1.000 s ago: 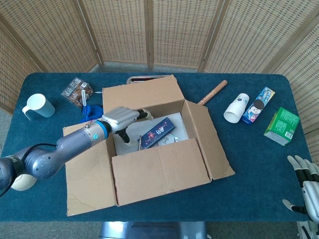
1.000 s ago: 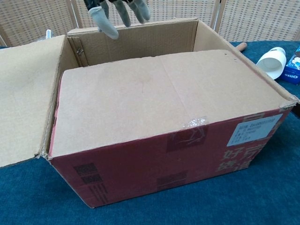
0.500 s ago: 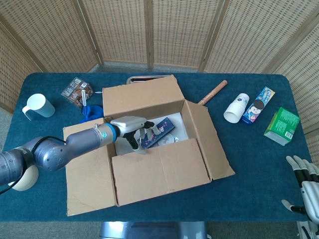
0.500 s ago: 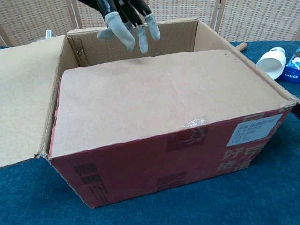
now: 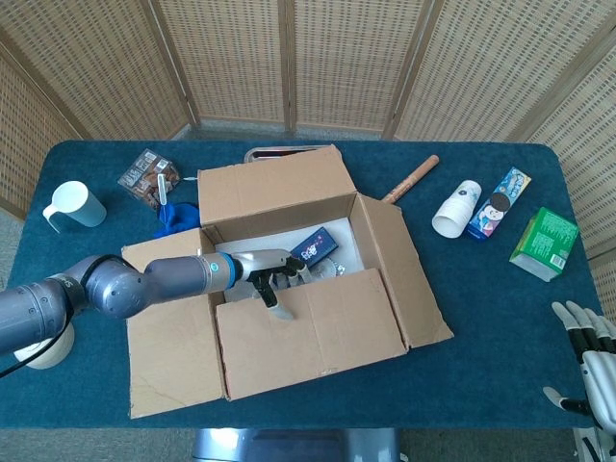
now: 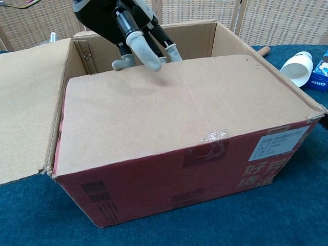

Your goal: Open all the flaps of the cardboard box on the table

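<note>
1. The box point(image 5: 298, 269) is sitting in the middle of the blue tabletop point(image 5: 481, 318), and three flaps are lying open: the far one point(image 5: 274, 183), the one on the left point(image 5: 168, 327) and the one on the right point(image 5: 399, 269).
2. The near flap point(image 6: 184, 102) is lying flat over the front half of the box, closed.
3. The left hand point(image 5: 274, 271) is reaching in over the box's left side, fingers point(image 6: 146, 51) apart and pointing down at the far edge of that near flap; it is gripping nothing, and the fingertips are at the edge or just touching it.
4. From the chest view the thumb point(image 6: 123, 64) is dipping just in front of the flap edge, over the top of the flap.
5. Inside the box a dark blue packet point(image 5: 313, 245) is showing beside the hand.
6. The right hand point(image 5: 592, 361) is idling at the tabletop's lower right corner, well apart from the box, fingers spread and empty.
7. Around the box: a pale mug point(image 5: 75, 204) at far left, a white cup point(image 5: 457, 208) lying on its side, a green carton point(image 5: 545, 243) and a wooden stick point(image 5: 412, 177) to the right.
</note>
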`<state>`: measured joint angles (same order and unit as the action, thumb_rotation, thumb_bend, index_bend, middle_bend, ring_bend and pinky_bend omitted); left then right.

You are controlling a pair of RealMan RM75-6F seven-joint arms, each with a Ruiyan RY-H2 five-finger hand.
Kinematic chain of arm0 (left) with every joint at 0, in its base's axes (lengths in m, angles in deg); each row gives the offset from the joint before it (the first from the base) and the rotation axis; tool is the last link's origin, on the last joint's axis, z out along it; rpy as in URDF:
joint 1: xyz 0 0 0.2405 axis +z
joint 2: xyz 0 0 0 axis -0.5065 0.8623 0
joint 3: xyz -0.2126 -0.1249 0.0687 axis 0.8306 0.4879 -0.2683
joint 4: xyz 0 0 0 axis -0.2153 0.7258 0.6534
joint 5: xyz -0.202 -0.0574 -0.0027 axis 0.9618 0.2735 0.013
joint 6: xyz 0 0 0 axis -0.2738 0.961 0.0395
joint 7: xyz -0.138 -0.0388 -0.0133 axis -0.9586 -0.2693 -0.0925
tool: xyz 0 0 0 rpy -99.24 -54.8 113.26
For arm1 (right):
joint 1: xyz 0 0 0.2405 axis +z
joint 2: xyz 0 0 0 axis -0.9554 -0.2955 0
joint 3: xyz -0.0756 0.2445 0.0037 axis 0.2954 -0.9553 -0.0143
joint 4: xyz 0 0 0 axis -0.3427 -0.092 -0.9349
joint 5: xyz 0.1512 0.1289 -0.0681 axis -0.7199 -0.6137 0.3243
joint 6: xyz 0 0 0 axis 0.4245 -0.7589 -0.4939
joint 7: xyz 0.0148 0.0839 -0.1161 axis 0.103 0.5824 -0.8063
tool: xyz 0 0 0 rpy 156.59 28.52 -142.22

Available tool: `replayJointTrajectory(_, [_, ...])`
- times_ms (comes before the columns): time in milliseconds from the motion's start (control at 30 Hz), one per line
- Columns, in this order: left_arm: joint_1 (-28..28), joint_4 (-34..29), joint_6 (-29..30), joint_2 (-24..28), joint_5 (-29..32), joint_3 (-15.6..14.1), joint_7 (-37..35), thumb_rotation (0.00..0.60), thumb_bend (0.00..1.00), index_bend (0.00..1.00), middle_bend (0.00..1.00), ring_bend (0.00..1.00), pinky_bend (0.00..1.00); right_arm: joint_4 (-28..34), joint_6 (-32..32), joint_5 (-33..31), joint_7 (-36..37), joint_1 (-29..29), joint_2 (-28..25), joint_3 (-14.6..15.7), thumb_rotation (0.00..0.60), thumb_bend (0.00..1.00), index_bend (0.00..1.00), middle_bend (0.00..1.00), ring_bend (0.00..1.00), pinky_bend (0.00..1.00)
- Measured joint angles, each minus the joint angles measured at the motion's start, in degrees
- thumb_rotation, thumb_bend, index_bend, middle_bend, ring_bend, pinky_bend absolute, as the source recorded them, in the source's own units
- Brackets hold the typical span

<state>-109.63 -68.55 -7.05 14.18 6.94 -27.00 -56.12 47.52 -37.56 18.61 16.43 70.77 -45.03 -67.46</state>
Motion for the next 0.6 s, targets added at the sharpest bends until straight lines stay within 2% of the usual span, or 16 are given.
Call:
replayJointTrajectory(267, [6.8,3.1,-10.7,-0.9,2.0,11.0,0.1,0.6,0.28,0.24,0.49,0.46,0.71,0.1,0.3,0.0,-0.6,0.2,0.2,0.1,0.6,0.0,0.0,0.0,0.0,0.0])
replayJointTrajectory(600, [16.2,3.8,-19.1,-1.2,5.8,24.8,5.0,0.6,0.28,0.25,0.49,0.46,0.7,0.3,0.5,-0.3,-1.4,0.2,0.5,0.1,0.6,0.0,0.0,0.0,0.0,0.0])
